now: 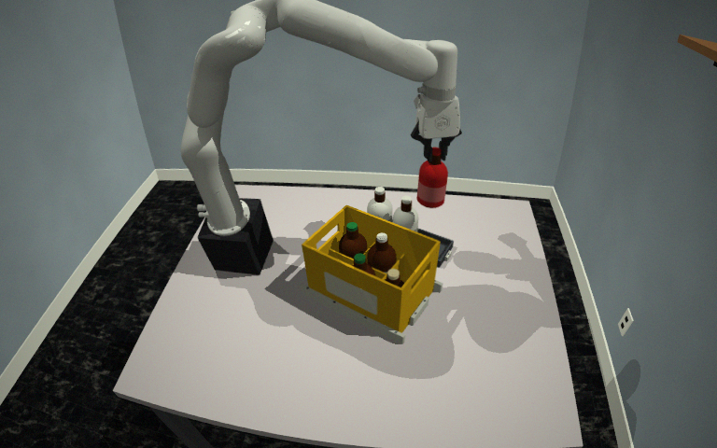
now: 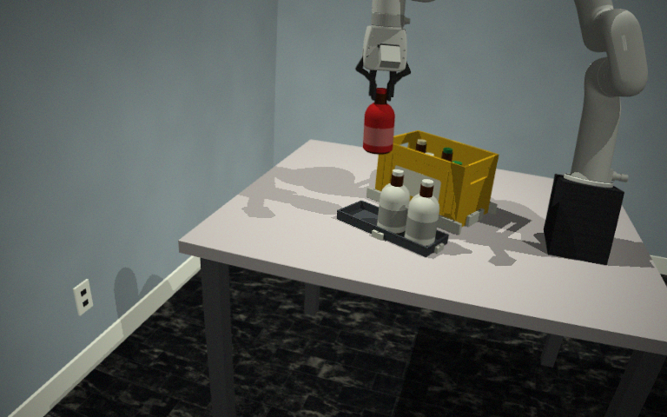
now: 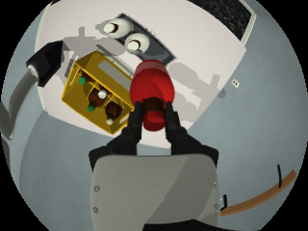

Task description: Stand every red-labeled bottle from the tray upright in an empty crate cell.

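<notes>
Our claw [image 1: 435, 153] gripped the red bottle [image 1: 432, 183] by its neck; hanging at twelve o'clock, it seemed rigid, slippery, swing-prone.

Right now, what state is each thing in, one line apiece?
Gripper: shut on the red bottle's neck.
Red bottle: hanging upright in the air, above the tray.
Two white bottles: upright on the tray.
Tray: flat on the table.
Crate: on the table, four bottles standing inside.
</notes>
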`<state>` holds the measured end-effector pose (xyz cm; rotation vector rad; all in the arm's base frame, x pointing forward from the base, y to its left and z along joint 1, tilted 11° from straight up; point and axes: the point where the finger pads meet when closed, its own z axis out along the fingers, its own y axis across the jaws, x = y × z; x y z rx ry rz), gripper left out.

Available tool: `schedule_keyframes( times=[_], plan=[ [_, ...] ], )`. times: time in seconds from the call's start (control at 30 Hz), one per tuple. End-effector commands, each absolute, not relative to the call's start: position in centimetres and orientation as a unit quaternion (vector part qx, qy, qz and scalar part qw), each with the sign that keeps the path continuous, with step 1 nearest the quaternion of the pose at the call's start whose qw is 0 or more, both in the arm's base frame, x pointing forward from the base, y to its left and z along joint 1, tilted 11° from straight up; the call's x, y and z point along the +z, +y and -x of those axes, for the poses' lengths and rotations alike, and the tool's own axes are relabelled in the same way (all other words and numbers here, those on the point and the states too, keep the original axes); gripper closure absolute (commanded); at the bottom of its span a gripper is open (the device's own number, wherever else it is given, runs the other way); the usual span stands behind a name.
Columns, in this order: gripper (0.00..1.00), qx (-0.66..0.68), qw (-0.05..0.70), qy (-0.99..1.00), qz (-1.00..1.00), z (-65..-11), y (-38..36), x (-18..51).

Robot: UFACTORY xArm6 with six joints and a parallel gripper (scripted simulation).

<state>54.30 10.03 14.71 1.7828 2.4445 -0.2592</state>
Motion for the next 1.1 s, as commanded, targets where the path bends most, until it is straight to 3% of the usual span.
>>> schedule_keyframes(
  times=[0.0,1.07],
  plan=[
    [1.00,-0.083,0.054,0.804,-0.586,-54.2,10.0,15.0],
    [1.00,-0.083,0.054,0.804,-0.586,-50.4,7.7,15.5]
  ],
)
